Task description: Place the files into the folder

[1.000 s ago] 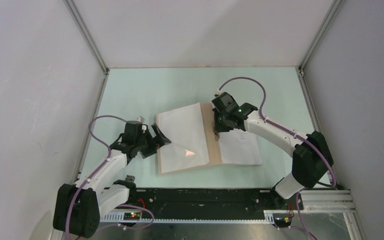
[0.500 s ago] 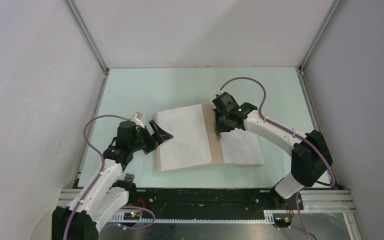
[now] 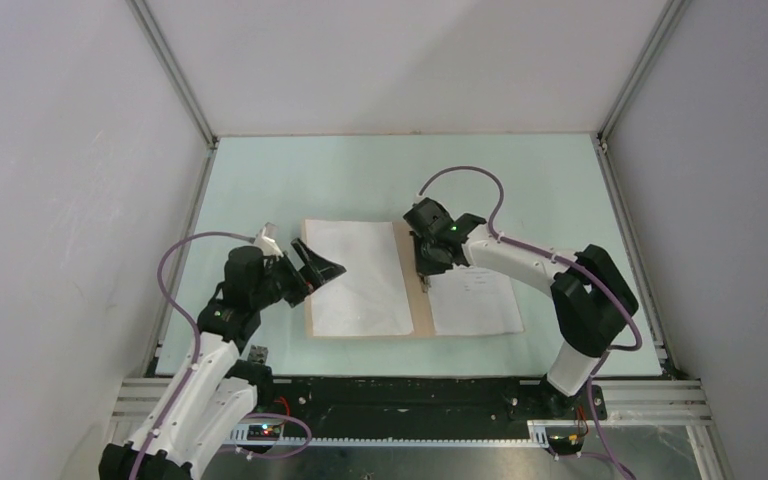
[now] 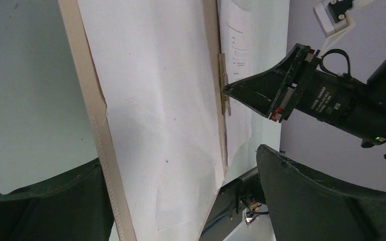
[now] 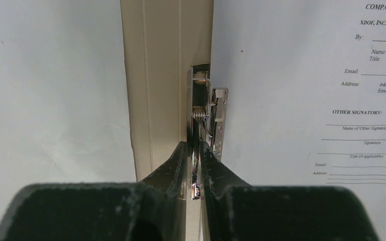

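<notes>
**Jaws: right pair pinching, left pair spread wide**

Top view. Right jaws are pinching at the spine of the folder (image 3: 420,312), which is being held open above mid-worktop (image 3: 290,170). The blank sheet (image 3: 355,280) is covering its left half and the printed sheet (image 3: 475,300) its right. Both files are lying inside the covers already, which is likely why the folder is being left open. Left jaws are hovering spread at the folder's left edge, holding nothing, and are probably standing ready to tip that cover over.

Left wrist view. The spread jaws are framing the blank sheet; they are not touching it. Across the sheet, the right jaws are meeting the clip (image 4: 224,88) on the spine.

Right wrist view. Jaws are pressing together on the clip's thin metal tab, holding the folder up by it. The printed sheet is lying just right of the clip; whether its edge is sitting under it, I cannot tell.
</notes>
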Robot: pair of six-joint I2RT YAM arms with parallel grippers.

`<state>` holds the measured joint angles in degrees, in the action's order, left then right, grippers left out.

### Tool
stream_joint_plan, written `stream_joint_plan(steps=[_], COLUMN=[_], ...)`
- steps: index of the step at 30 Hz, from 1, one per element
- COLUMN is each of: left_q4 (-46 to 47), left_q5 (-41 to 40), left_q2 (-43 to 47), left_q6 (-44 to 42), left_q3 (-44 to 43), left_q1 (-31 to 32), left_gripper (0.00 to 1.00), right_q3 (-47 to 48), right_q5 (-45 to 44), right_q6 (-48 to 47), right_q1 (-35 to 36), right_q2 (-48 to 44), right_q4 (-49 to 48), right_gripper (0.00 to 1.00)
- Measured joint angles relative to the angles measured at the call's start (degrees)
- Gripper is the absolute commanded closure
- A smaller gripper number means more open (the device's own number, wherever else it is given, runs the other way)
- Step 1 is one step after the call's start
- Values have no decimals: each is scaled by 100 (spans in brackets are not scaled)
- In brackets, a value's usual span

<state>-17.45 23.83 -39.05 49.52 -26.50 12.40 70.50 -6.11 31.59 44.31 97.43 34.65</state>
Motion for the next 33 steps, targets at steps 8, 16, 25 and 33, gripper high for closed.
stream_joint_plan(steps=[8,16,25,33], left_q4=[-407,-935,-1517,-1764], left_q5=[-55,-501,-1329,-1910], left_q2=[-72,-74,-136,-378], left_q6=[-107,-369,-415,-407], left_q3=[-448,-975,-1499,-1945], left_q1=[9,396,1235,1888], left_gripper=[0,0,2,2], right_q3=[0,0,7,22], right_q5=[-138,-304,-297,-157], right_q6=[295,514,640,789], right_q1=[315,592,723,750], right_q2=[448,678,800,800], right_q4=[-415,-756,-916,-1056], right_gripper=[100,100,89,64])
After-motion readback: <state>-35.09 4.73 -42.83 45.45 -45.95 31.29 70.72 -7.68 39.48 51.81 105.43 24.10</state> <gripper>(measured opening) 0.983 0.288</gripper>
